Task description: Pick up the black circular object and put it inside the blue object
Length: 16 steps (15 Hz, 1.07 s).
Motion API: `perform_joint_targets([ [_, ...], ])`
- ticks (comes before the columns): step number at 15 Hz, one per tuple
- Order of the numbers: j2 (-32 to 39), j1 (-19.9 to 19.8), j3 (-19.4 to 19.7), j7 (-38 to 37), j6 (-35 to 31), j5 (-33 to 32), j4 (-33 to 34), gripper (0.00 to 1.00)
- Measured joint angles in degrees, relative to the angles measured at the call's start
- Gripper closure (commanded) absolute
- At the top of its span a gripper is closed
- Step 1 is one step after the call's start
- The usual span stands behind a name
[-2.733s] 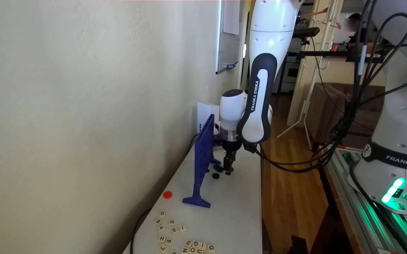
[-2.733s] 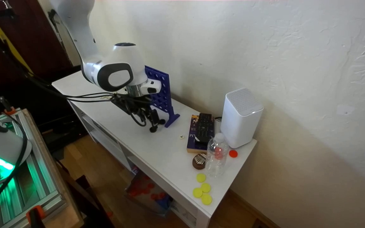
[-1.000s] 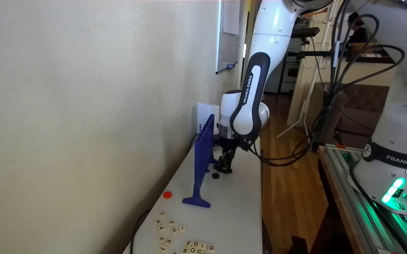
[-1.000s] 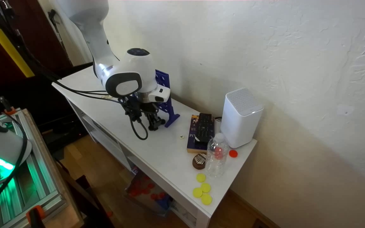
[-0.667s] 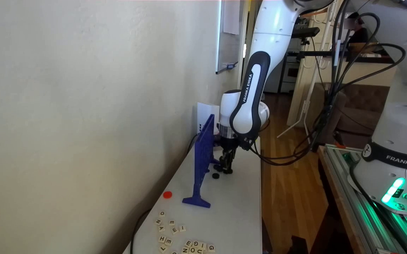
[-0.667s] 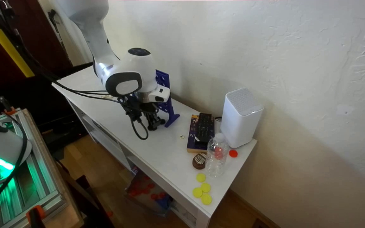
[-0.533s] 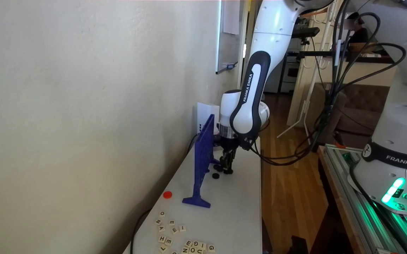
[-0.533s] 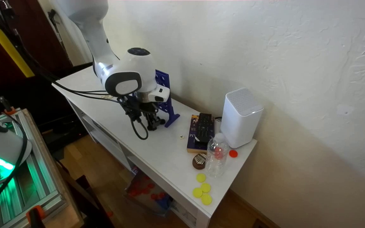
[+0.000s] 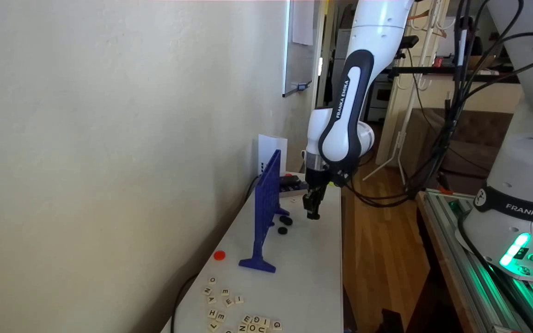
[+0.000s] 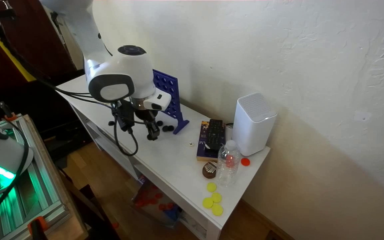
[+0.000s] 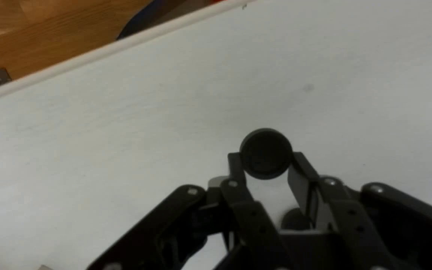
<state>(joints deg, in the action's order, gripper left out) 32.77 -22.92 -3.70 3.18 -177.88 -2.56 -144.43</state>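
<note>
In the wrist view my gripper [image 11: 267, 155] is shut on a black circular object [image 11: 265, 153], a disc pinched at its edges between the two fingertips. An exterior view shows the gripper [image 9: 313, 215] low over the white table, to the right of the blue object [image 9: 263, 208]. That blue object is a thin upright panel on flat feet; its round holes show in an exterior view, where the arm covers part of the panel [image 10: 175, 90]. Several loose black discs [image 9: 283, 230] lie at its foot. Another black disc [image 11: 293, 219] is partly hidden behind the fingers.
Letter tiles [image 9: 277, 325] and a red disc [image 9: 219, 255] lie near the blue object's near foot. Toward the other table end stand a plastic bottle [image 10: 226, 175], a white box [image 10: 256, 128] and a book [image 10: 202, 143] with a remote [image 10: 215, 131] on it, plus yellow discs [image 10: 217, 209].
My gripper has moved away from the blue object and the wall, toward the table's front edge, with the disc held. The loose black discs beside the panel show more fully.
</note>
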Motion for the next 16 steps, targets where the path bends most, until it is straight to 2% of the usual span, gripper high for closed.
perform_joint_targets([
  [2,-2.3,-5.0,-2.9,0.9,-4.9,0.5,-4.1,0.90],
  [4,-5.4,-12.9,-8.5,2.1,-10.4,-0.1,-8.4,0.90],
  [6,-9.9,-21.4,-14.2,1.9,-16.0,-3.9,-12.5,0.90],
  [8,-13.1,-30.3,-20.4,0.1,-19.5,-11.0,-14.1,0.90],
  [12,-14.9,-47.6,-32.9,-6.7,-25.1,-29.7,-12.8,0.90],
  [13,-15.2,-51.1,-35.7,-8.0,-26.4,-34.3,-12.6,0.65],
  [15,-15.5,-56.4,-41.2,-11.6,-28.7,-42.0,-12.7,0.65],
  [16,-15.7,-57.3,-42.4,-12.3,-29.0,-43.1,-12.8,0.65],
])
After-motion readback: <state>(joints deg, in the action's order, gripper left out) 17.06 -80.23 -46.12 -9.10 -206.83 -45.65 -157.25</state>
